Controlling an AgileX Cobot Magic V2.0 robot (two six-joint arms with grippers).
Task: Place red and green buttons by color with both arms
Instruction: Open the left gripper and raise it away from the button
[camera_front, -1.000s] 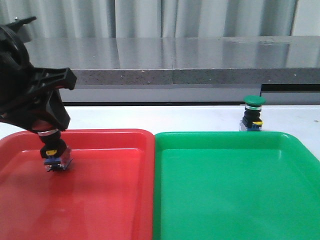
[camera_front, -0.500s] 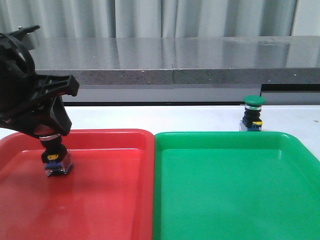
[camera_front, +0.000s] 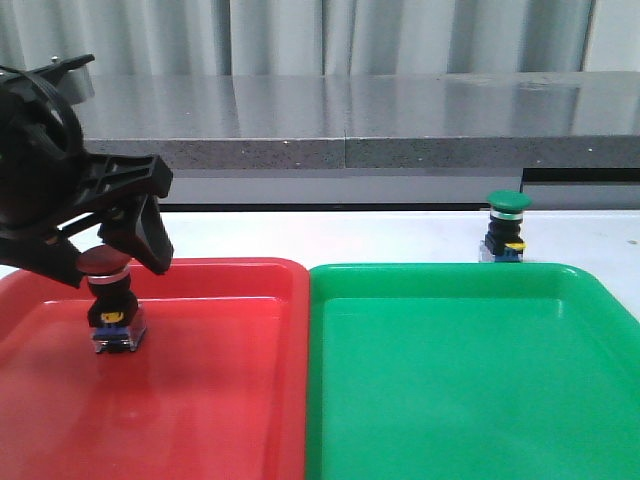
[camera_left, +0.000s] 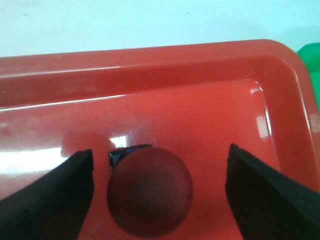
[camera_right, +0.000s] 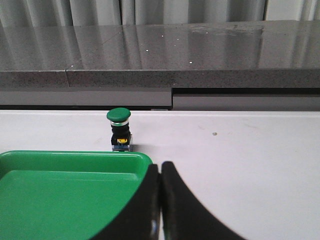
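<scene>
The red button (camera_front: 108, 296) stands upright in the red tray (camera_front: 220, 400), near its far left part. My left gripper (camera_front: 100, 262) is open around its dark red cap; in the left wrist view the cap (camera_left: 150, 191) sits between the spread fingers (camera_left: 60, 192) with a gap on both sides. The green button (camera_front: 506, 228) stands on the white table behind the green tray (camera_front: 460, 380); it also shows in the right wrist view (camera_right: 119, 128). My right gripper (camera_right: 160, 175) is shut and empty, over the green tray's near corner, out of the front view.
The two trays lie side by side, red at the left, green (camera_right: 65, 195) at the right. A grey counter ledge (camera_front: 380, 150) runs along the back of the white table (camera_front: 400, 240).
My left gripper has opened and let go of the red button, which now stands on the red tray floor. The fingers have spread. The green button has not moved.
</scene>
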